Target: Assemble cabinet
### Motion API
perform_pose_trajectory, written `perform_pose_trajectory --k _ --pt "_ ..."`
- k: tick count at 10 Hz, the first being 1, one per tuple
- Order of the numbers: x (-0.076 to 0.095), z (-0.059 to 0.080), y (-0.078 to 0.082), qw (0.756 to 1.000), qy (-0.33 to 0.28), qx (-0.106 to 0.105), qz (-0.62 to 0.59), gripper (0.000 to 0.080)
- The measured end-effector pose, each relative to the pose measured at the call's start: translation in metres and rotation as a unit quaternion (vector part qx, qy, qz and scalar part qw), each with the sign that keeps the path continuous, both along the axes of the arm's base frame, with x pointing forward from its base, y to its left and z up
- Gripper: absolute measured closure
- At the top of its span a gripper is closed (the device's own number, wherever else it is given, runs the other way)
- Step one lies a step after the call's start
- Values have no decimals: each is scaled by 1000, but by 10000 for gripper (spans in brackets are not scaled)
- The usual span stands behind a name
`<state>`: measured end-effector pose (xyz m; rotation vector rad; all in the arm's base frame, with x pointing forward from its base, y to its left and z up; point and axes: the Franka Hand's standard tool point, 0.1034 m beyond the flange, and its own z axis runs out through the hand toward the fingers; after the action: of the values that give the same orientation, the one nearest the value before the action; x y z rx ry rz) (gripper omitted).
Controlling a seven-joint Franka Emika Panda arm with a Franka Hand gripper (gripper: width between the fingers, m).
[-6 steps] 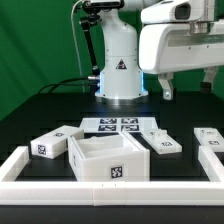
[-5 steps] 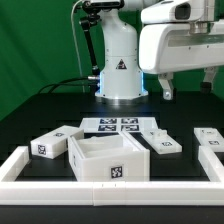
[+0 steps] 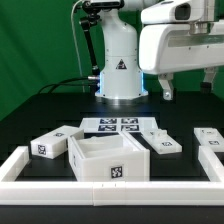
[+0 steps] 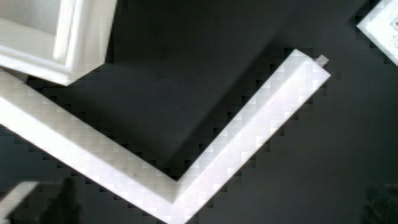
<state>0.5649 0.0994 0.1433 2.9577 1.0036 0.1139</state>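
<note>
Wrist view's soft all over. My fingertip [image 4: 25,203] is just a blur at the frame corner. White boxy part [image 4: 50,38] is cut by the edge, can't tell which piece. Border rail [image 4: 231,130] is cropped too. Exterior view: my arm [image 3: 185,45] and the rt-side block [image 3: 212,140] run out of frame.

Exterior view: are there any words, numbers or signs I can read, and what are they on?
No words or numbers can be read.
Black triangle sign on the arm's white base: its symbol is too small to read.
Square black-and-white tags on the marker board, the open box body and a small block: patterns, not letters.
</note>
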Motion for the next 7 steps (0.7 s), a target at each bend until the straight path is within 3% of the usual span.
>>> perform_pose_trajectory --k 4,7 --pt "-12 -14 -39 981 -10 -17 194 1" --pt "-13 -15 -45 977 8 -22 211 1"
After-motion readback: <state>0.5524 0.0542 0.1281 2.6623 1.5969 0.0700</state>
